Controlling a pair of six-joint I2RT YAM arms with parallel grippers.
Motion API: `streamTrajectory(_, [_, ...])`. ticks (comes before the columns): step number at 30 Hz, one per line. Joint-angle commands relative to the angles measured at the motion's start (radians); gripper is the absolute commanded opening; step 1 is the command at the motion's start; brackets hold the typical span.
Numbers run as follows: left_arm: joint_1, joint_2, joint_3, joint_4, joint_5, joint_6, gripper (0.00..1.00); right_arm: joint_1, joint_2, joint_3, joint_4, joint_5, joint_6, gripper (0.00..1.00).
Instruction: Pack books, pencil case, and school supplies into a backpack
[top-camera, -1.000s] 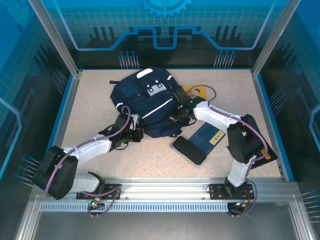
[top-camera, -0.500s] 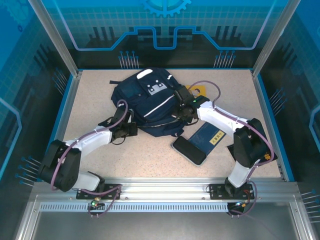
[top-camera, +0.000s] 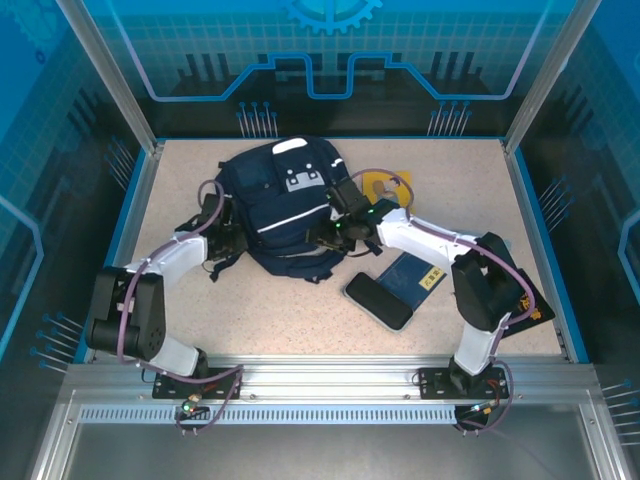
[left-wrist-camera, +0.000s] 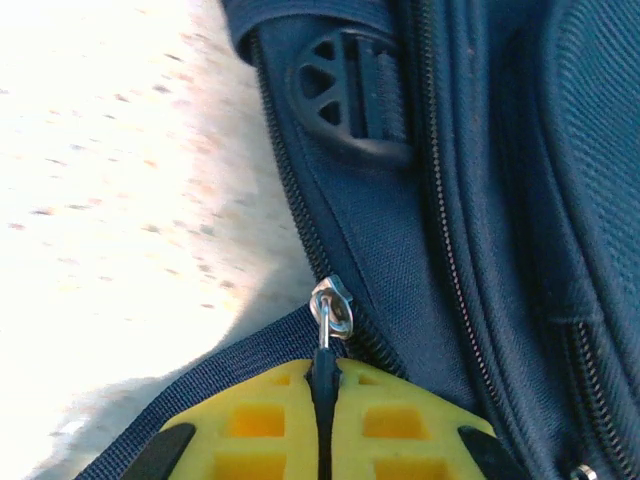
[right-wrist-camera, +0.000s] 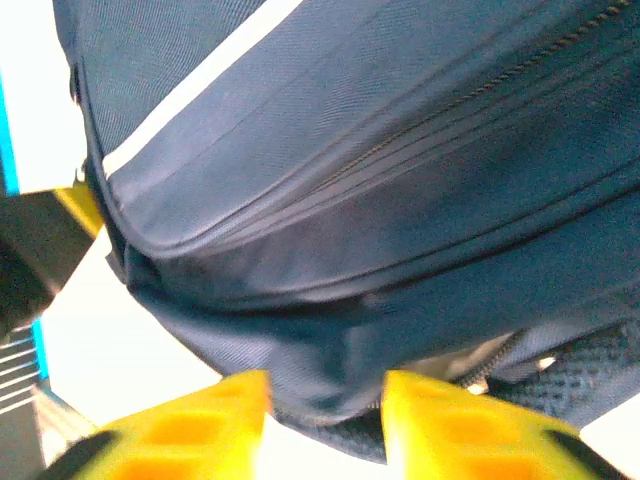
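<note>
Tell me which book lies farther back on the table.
The yellow book, beside the backpack; the dark blue book lies nearer the arm bases.

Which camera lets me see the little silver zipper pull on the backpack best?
The left wrist camera. The zipper pull sits big and sharp mid-picture, its dark tab pinched in the left gripper. From the top camera it's too small to make out on the backpack. The right wrist camera faces another part of the bag.

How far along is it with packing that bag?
Nothing looks packed: the yellow book, blue book and black case lie beside the backpack. In hand: the left gripper pinches the zipper pull. Left: opening it, packing everything.
</note>
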Motion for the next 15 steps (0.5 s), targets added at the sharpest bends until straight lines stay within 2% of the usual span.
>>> streamTrajectory(1, [0.035,-0.053,0.040,-0.078,-0.035,-0.038,0.29,0.017,-0.023,0.047,-0.015,0.000,-0.050,0.57])
streamTrajectory(3, [0.035,-0.093,0.040,-0.095,-0.026,-0.051,0.48,0.012,-0.069,0.040,-0.074,0.087,-0.082,0.67])
streamTrajectory(5, [0.037,-0.135,0.037,-0.105,-0.003,-0.070,0.63,0.005,-0.117,0.021,-0.129,0.183,-0.111,0.73])
streamTrajectory(7, [0.039,-0.177,0.036,-0.114,0.029,-0.084,0.74,-0.008,-0.170,-0.015,-0.174,0.272,-0.129,0.76])
streamTrajectory(10, [0.040,-0.242,0.035,-0.114,0.079,-0.089,0.87,-0.044,-0.249,-0.078,-0.253,0.372,-0.177,0.81])
streamTrajectory(15, [0.040,-0.322,0.037,-0.119,0.147,-0.070,0.99,-0.139,-0.358,-0.201,-0.336,0.361,-0.279,0.91])
